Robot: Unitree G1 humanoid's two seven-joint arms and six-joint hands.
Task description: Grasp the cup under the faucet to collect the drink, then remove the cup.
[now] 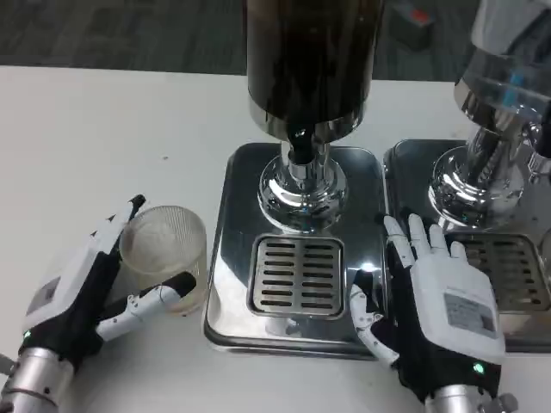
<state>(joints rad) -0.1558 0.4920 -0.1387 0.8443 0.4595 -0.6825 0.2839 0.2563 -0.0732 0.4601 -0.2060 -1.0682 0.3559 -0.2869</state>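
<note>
A clear ribbed cup (165,255) stands upright on the white table, just left of the dispenser's chrome base (231,284). My left hand (82,292) is open around it, thumb at its front and fingers at its far side. The dark drink dispenser (306,60) rises over the base with its black faucet (300,144) above the slotted drip grate (296,275). Nothing stands on the grate. My right hand (435,301) lies flat with fingers spread on the base's right edge, holding nothing.
A second dispenser (504,77) on its own chrome base (405,172) stands at the right, close to my right hand. White table (103,146) stretches to the left and behind the cup.
</note>
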